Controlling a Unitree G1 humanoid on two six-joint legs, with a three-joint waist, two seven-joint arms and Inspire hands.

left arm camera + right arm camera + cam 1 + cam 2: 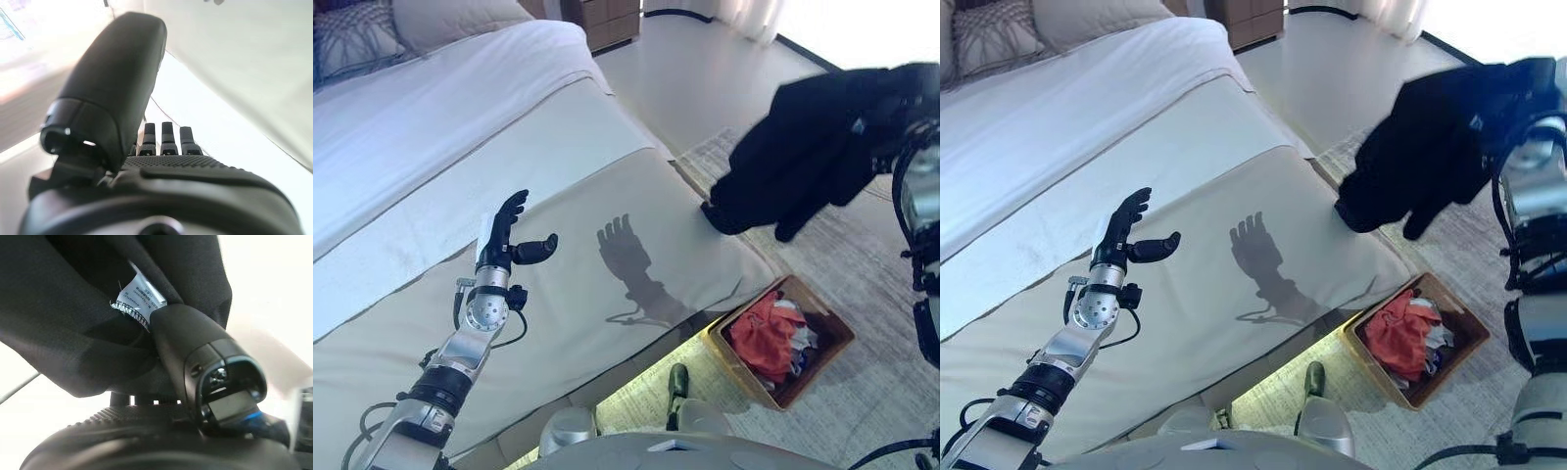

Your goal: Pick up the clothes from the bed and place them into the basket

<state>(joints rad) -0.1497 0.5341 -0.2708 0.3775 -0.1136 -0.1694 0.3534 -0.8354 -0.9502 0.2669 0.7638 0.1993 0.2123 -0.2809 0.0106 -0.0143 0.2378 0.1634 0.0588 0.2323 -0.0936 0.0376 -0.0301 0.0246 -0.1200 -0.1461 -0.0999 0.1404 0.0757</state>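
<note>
Right hand (1528, 93) fingers clamp black fabric garment (803, 147) raised for carrying toward brown wicker basket (827, 318); left hand (504, 240) fingers apart, idle over beige bed (607, 176).

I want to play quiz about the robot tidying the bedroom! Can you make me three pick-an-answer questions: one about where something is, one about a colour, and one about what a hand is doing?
1. Where is the basket?
A. on the bed
B. on the rug beside the bed
C. in the left hand

2. What colour is the garment held up in the air?
A. black
B. yellow
C. pink

3. What is the left hand doing?
A. squeezing a pillow
B. gripping the basket
C. open, holding nothing

Answers:
1 B: it sits on the rug past the bed edge.
2 A: the cloth in the right hand is black.
3 C: its fingers are straight above the bare cover.
</note>
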